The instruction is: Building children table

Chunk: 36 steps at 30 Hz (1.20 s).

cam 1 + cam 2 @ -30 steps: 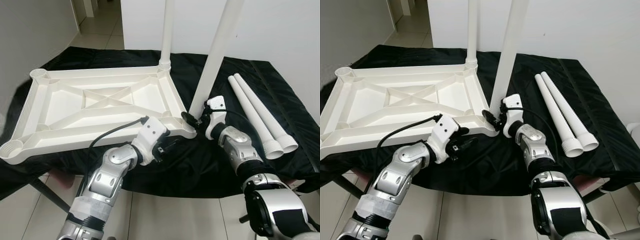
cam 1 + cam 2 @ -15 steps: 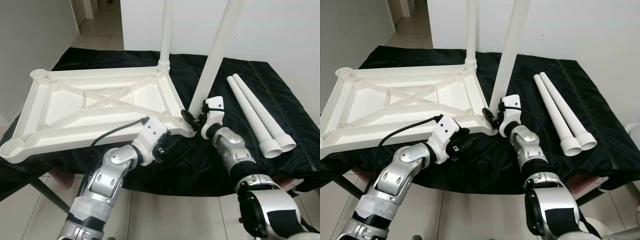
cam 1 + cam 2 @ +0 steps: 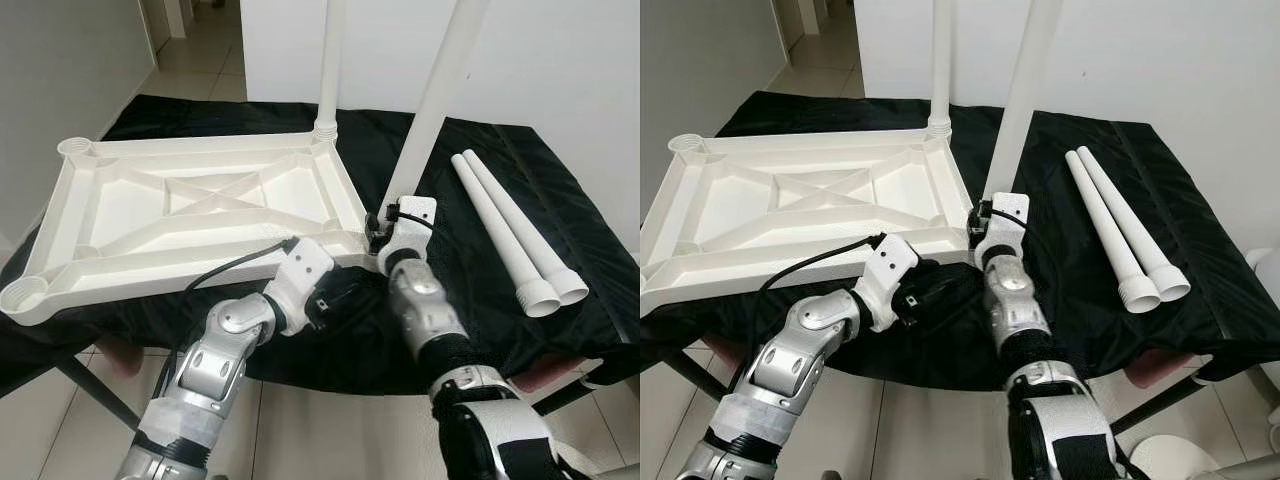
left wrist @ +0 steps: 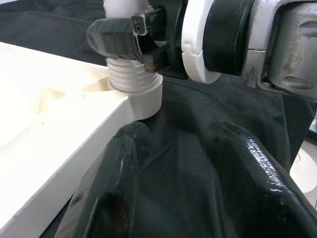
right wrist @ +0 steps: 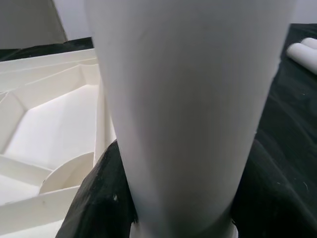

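A white table top (image 3: 190,148) lies upside down on a black cloth. One white leg (image 3: 329,70) stands upright in its far right corner. A second leg (image 3: 432,100) leans over the near right corner, its threaded end (image 4: 130,78) at the socket (image 4: 146,99). My right gripper (image 3: 379,229) is shut on this leg just above the thread, one finger (image 5: 96,198) on each side. My left gripper (image 4: 178,144) is open above the cloth just in front of that corner, holding nothing.
Two loose white legs (image 3: 512,232) lie side by side on the cloth at the right. The cloth-covered surface (image 3: 580,300) ends close to me, with tiled floor below. A white wall stands behind and a corridor opens at the back left.
My right forearm has swung from the right toward the middle, turning around the leaning leg while staying shut on it. The left gripper has hardly moved.
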Available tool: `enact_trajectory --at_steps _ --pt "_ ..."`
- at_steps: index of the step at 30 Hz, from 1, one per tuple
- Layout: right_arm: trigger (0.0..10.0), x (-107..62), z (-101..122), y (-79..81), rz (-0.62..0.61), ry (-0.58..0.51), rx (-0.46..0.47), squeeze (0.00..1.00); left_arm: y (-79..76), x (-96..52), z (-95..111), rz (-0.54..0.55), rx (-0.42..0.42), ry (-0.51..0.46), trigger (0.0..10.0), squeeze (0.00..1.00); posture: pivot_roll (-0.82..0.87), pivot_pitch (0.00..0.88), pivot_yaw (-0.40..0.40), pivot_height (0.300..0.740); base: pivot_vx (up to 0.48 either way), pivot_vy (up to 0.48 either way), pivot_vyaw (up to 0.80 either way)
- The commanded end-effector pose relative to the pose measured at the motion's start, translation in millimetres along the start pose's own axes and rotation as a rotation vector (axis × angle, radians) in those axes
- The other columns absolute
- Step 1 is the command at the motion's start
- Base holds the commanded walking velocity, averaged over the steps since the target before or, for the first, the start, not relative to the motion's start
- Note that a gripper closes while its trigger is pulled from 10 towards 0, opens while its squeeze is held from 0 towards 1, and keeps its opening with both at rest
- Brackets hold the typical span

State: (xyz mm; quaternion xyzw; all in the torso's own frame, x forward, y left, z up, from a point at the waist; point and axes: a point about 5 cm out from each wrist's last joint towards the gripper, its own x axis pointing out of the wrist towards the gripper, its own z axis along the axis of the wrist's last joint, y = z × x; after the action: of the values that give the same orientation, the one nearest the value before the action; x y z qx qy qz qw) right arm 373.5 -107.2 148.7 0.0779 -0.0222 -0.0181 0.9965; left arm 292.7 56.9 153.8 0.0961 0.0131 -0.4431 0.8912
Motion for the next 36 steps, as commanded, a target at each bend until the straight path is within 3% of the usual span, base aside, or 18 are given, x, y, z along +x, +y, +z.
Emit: enact_trajectory --at_steps 1,5,6,7,9,10,14,15,16,17,22,26,31,36 --pt "10.0 -2.2 1 -3.3 -0.044 -0.002 0.085 0.00 -1.8 0.3 -2 0.029 -0.008 0.007 10.0 0.00 0.03 0.026 -0.041 0.740 0.000 0.000 0.00" --pt "10.0 -3.9 7 -0.1 -0.020 -0.027 0.059 0.00 -3.2 1.3 -2 0.023 -0.008 0.006 10.0 0.00 0.03 0.026 -0.043 0.740 0.000 0.000 0.00" --pt "10.0 -4.2 7 -1.3 -0.027 -0.027 0.057 0.24 -3.6 1.5 -2 0.020 -0.006 0.006 10.0 0.00 0.03 0.026 -0.043 0.740 0.000 0.000 0.00" --pt "10.0 -4.8 9 -3.5 -0.025 -0.049 0.066 0.65 -3.1 1.5 -1 0.020 -0.005 0.005 10.0 0.00 0.03 0.026 -0.043 0.740 0.000 0.000 0.00" --pt "10.0 -4.8 9 -3.5 -0.025 -0.049 0.066 0.65 -3.1 1.5 -1 0.020 -0.005 0.005 10.0 0.00 0.03 0.026 -0.043 0.740 0.000 0.000 0.00" --pt "10.0 -6.5 16 -4.2 0.003 -0.098 0.071 1.00 -2.2 1.4 -1 0.024 -0.006 0.004 10.0 0.00 0.02 0.026 -0.040 0.740 0.000 0.000 0.00" --pt "10.0 -9.4 24 -6.8 0.041 -0.146 0.058 1.00 -2.6 0.9 -2 0.024 -0.005 0.006 10.0 0.00 0.02 0.027 -0.041 0.740 0.000 0.000 0.00" --pt "10.0 -11.7 24 -9.7 0.053 -0.157 0.053 0.22 -2.7 0.8 -2 0.025 -0.005 0.006 10.0 0.00 0.02 0.028 -0.041 0.740 0.000 0.000 0.00" --pt "10.0 -13.8 25 -11.7 0.059 -0.164 0.047 0.22 -2.8 0.8 -1 0.026 -0.006 0.006 10.0 0.00 0.02 0.028 -0.041 0.740 0.000 0.000 0.00" --pt "10.0 -15.2 26 -12.9 0.062 -0.167 0.045 0.00 -2.8 0.8 -1 0.026 -0.006 0.005 10.0 0.00 0.02 0.028 -0.041 0.740 0.000 0.000 0.00" --pt "10.0 -21.0 24 -15.6 0.076 -0.169 0.040 0.00 -2.6 0.1 -2 0.029 -0.007 0.006 10.0 0.00 0.03 0.032 -0.042 0.740 0.000 0.000 0.00" --pt "10.0 -40.3 15 -21.6 0.088 -0.178 0.034 0.00 4.0 -2.1 0 0.063 -0.007 -0.003 10.0 0.00 0.03 0.036 -0.041 0.740 0.000 0.000 0.00" --pt "10.0 -59.6 3 -16.5 0.120 -0.152 0.049 0.00 27.2 -4.6 4 0.164 -0.009 -0.010 10.0 0.00 0.02 0.041 -0.034 0.740 0.000 0.000 0.00" --pt "10.0 -65.3 -1 -14.3 0.138 -0.134 0.054 0.00 36.5 -5.9 5 0.207 0.006 -0.003 10.0 0.00 0.02 0.044 -0.029 0.740 0.000 0.000 0.00"
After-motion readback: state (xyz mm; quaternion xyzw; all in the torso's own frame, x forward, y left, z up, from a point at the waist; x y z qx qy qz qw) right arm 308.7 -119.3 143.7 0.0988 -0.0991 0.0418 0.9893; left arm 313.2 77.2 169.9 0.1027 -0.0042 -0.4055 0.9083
